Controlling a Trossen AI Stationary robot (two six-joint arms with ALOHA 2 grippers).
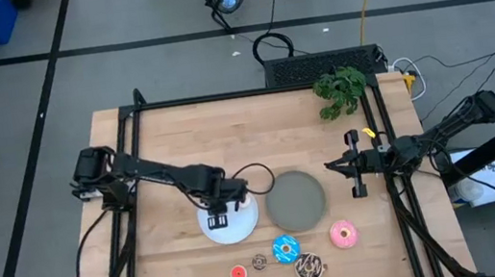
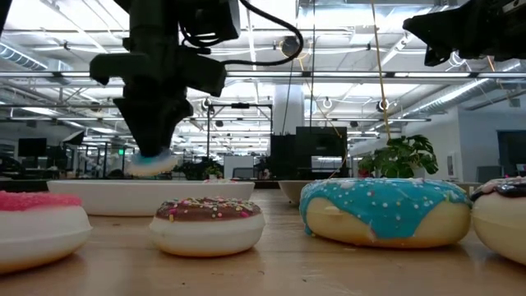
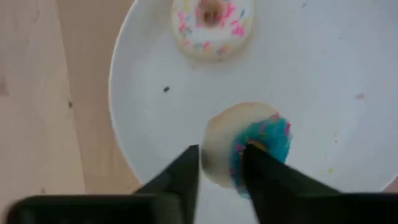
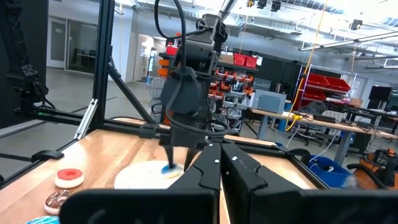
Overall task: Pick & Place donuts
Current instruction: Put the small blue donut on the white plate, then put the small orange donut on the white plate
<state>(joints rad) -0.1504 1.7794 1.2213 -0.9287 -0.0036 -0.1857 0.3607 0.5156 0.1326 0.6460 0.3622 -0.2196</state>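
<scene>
Left gripper is opening around a tiny blue donut, tilted over the white plate; a pale pink donut lies flat on that plate, apart from it. The grey plate sits at the white plate's 3 o'clock, just beside it. Toward 5 o'clock, near the table's front edge — red donut, brown donut, blue-iced donut, chocolate donut, pink donut. Right gripper waits at the grey plate's 2 o'clock, fingers closed on nothing.
</scene>
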